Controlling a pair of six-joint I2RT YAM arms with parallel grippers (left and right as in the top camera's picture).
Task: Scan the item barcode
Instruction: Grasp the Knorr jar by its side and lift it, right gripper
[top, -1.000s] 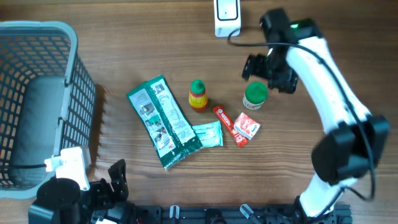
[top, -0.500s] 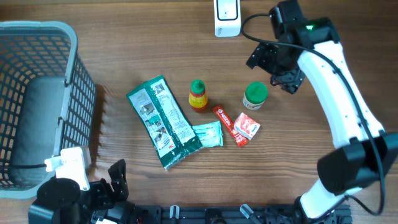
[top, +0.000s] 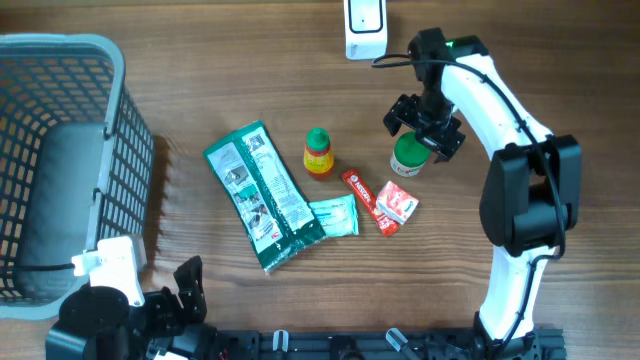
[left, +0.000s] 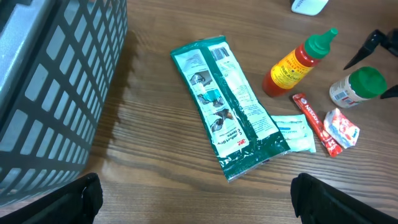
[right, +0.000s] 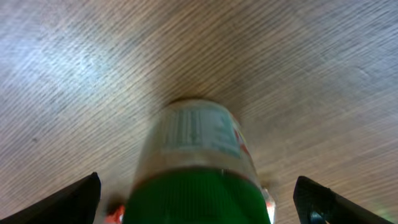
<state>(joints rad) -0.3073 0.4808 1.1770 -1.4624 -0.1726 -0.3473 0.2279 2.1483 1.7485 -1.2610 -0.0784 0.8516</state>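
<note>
A wooden table (top: 200, 60), seen from above. The right tool (top: 422, 131) hovers with its fingers spread wide on either side of a small green-capped jar (top: 410, 153), not touching it. The jar stands near the table's middle, right of a red sauce bottle (top: 318, 153). A white scanner (top: 365, 25) sits at the far edge. The left tool (left: 199, 200), also spread wide and empty, hangs near a grey basket (top: 60, 150).

light: bright, even | shadows: soft, beside basket (top: 130, 160) | right wrist: close jar (right: 196, 155) blurred
</note>
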